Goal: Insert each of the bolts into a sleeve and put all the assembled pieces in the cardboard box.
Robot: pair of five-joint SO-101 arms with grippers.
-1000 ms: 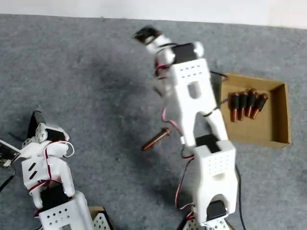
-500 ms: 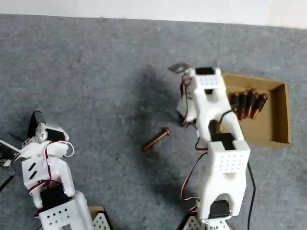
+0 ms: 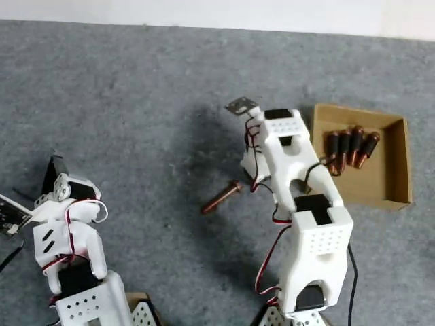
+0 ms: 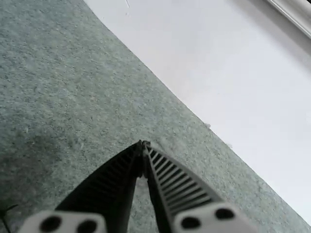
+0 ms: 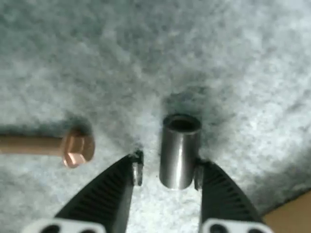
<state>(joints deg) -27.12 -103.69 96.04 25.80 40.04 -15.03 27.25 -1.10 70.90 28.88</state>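
Right gripper [image 5: 167, 170]: fingers [image 5: 119, 189] spread to either side of the sleeve [image 5: 180, 151], not clamped. One finger looks to touch the sleeve wall and a sliver of bench shows at the other. The sleeve lies on its side on the bench [image 3: 122, 102], open bore facing sideways. Judged reason: lying flat, the bore is not ready to take a shank from above, and straddling it low on the wall sets up a grip that leaves the mouth free.

Bolt [image 3: 222, 197]: lies flat near the middle of the high view, head toward 2 o'clock, shank toward 8 o'clock. In the right wrist view its head sits near the sleeve, not touching. It is loose, with nothing holding it. Kept close, probably so the pairing needs little travel.

Right arm [image 3: 292, 149]: folded down over the spot at about 3 o'clock from the bolt head, covering the sleeve from above.

Cardboard box [image 3: 380, 183]: at 2 o'clock from the bolt. Four assembled pieces [image 3: 348, 149] lie side by side at its 10 o'clock corner, rows tidy, space left for more.

Left gripper [image 4: 144, 145]: fingers clenched tip to tip on nothing, above bare bench. Left arm [image 3: 68, 238] sits at 8 o'clock, well apart from the work.

Judgement: last bolt and sleeve pending; step in hand is securing the sleeve.
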